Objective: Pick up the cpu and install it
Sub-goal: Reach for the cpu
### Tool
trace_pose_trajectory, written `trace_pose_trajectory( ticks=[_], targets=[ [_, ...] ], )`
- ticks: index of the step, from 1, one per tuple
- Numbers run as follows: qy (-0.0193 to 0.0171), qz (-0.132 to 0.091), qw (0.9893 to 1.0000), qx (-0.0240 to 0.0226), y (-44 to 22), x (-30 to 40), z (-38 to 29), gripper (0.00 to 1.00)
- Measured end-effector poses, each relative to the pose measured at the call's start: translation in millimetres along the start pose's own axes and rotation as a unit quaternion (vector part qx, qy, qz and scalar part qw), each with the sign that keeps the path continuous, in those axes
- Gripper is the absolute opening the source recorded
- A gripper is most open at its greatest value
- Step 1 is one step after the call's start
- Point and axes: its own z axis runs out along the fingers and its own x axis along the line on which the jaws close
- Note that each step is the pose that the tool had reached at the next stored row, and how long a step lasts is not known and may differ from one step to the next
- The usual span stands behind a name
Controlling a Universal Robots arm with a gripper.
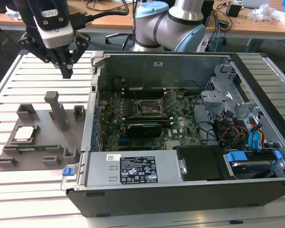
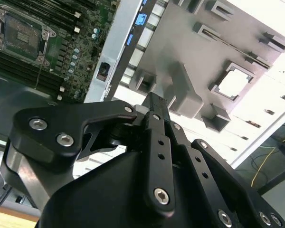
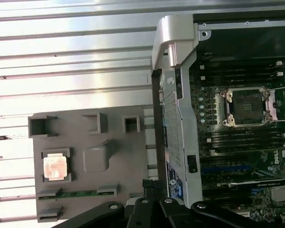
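exterior view: cpu (image 1: 25, 133) noted flat in grey holder tray (image 1: 42, 138), at 7 o'clock from gripper (image 1: 66, 72), well apart. recommend opening jaws, squaring to chip edges, descending level to avoid tilt. found hanging high over slatted table (image 1: 9, 85), pointed straight down, jaws pinched together on nothing.

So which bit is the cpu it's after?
Find the open computer case, then the grey tray beside it on the exterior view's left. The cpu is the small flat silvery square sitting in a recess there, unlike the grey upright blocks around it.
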Motion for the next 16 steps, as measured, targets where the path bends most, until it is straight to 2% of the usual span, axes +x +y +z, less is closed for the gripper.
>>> trace_pose_trajectory(
  ticks=[2,7,16],
  targets=[
    [0.0,0.0,1.0,0.0,-0.2,2.3,0.0,0.11],
    [0.0,0.0,1.0,0.0,-1.1,14.9,-0.2,0.11],
    [0.0,0.0,1.0,0.0,-2.4,32.0,-0.5,0.11]
  ],
)
